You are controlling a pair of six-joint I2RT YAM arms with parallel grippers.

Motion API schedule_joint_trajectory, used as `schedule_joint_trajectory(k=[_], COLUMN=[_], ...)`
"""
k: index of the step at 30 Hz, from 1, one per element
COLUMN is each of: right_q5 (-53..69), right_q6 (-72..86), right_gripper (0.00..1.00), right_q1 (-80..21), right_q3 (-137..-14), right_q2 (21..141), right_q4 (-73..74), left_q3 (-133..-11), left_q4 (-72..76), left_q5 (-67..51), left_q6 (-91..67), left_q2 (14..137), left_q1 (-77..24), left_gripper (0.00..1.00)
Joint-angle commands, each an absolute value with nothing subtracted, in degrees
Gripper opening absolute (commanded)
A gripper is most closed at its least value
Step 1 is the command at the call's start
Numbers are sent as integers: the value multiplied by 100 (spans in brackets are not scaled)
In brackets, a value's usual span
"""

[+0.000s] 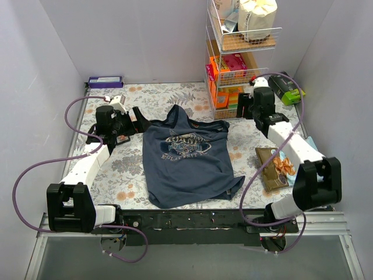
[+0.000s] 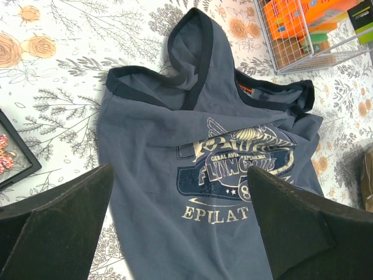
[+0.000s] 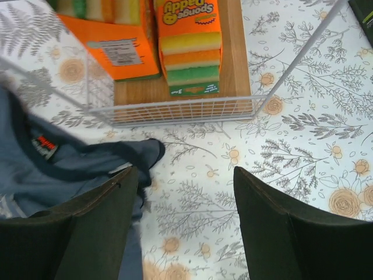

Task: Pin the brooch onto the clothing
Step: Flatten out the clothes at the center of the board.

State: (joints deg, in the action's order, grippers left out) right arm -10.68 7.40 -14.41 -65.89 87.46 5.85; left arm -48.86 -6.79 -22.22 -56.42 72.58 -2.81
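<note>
The clothing (image 1: pixel 186 160) is a navy tank top with dark trim and a pale chest print (image 2: pixel 239 166), lying flat mid-table with its neck toward the back. My left gripper (image 1: pixel 135 123) hovers open at the top's left shoulder, and its wrist view looks down on the chest (image 2: pixel 179 172). My right gripper (image 3: pixel 183 172) is open over bare tablecloth, its left finger beside the top's right strap (image 3: pixel 140 153). A small pink beaded piece (image 2: pixel 3 156) lies in a black tray (image 2: pixel 23 158). I cannot tell whether it is the brooch.
A wire rack (image 1: pixel 236 64) with sponge packs (image 3: pixel 189 44) and orange boxes stands at the back right, close to my right gripper (image 1: pixel 243 105). A purple box (image 1: pixel 105 81) sits at the back left and a green box (image 1: pixel 287 88) at the back right. A brown pouch (image 1: pixel 273 168) lies right.
</note>
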Motion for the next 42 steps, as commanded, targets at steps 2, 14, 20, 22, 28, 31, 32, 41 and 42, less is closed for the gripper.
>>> schedule_joint_trajectory(k=[2, 14, 20, 22, 28, 31, 32, 41, 42], right_q5=[-782, 465, 1002, 1072, 1099, 1090, 1099, 1406, 1380], right_q6=[852, 1379, 1643, 1661, 1687, 1705, 1705, 1714, 1679], right_gripper=[75, 76, 75, 75, 74, 73, 72, 12, 5], right_q1=[-1547, -1960, -1986, -1986, -1986, -1978, -1969, -1951, -1908], right_q3=[-6056, -4563, -4087, -4069, -4201, -4263, -4289, -4684, -4928], right_q2=[7630, 6978, 7452, 7715, 8436, 8735, 8797, 9413, 9413], right_q4=[307, 256, -412, -615, -826, -870, -896, -1205, -995], left_q3=[-4851, -5044, -5238, -5317, -5616, -5669, -5678, -6073, -6212], left_q4=[-913, -1731, -1925, -1951, -1942, -1864, -1837, -1424, -1311], left_q5=[-1996, -1380, -1178, -1090, -1441, -1959, -2073, -2505, -2479], left_q6=[-5599, -5467, -5291, -5238, -5256, -5300, -5317, -5511, -5580], left_q2=[7391, 8462, 9113, 9377, 10150, 10379, 10493, 10592, 10469], left_q1=[-518, -597, -896, -931, -940, -940, -940, -940, -940], left_gripper=[98, 98, 98, 98, 86, 74, 70, 0, 0])
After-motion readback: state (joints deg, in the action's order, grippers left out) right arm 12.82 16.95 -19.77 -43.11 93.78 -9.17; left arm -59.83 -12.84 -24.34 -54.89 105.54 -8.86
